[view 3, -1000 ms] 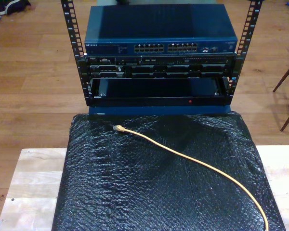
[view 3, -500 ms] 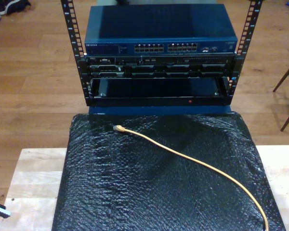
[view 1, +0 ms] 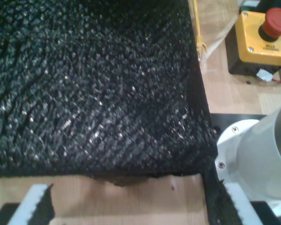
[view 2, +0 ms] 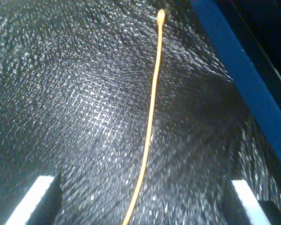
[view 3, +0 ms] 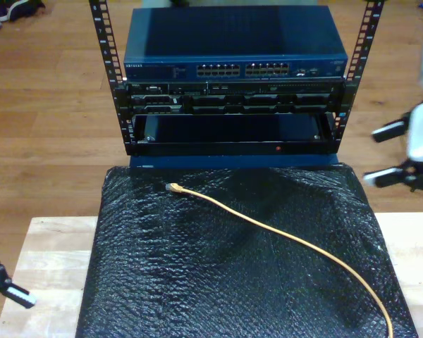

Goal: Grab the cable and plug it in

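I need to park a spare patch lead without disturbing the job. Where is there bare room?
The black mat is bare on the exterior view's left, below the cable and its plug. The wooden table strip beside the mat is mostly bare too. It is crowded at the rack edge, and near the emergency stop box.

My second gripper (view 3: 389, 153) has two black fingers with white pads on a white body. My arm base (view 1: 253, 154) is white with small screws.
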`<control>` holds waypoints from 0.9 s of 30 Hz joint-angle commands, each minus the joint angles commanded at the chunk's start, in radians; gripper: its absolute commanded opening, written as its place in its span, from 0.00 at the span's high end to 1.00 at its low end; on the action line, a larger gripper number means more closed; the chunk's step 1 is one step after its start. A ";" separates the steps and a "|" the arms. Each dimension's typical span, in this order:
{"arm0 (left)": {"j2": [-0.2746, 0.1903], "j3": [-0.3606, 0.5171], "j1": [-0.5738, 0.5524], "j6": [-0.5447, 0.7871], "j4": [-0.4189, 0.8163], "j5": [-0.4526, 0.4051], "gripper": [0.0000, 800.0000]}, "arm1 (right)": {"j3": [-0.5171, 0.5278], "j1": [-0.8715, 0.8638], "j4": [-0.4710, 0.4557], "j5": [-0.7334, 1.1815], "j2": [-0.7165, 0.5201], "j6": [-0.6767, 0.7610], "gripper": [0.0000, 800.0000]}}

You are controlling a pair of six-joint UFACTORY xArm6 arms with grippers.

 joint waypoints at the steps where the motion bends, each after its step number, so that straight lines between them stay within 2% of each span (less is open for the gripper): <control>1: 0.000 0.000 -0.008 -0.003 -0.005 0.000 0.00 | 0.002 0.025 0.000 -0.021 0.009 0.000 0.00; 15: 0.035 0.002 -0.058 -0.074 -0.031 -0.071 0.00 | -0.025 0.261 -0.015 -0.245 0.189 0.052 0.01; 27: 0.040 0.009 -0.060 -0.084 -0.032 -0.071 0.00 | -0.081 0.420 -0.017 -0.345 0.361 0.054 0.03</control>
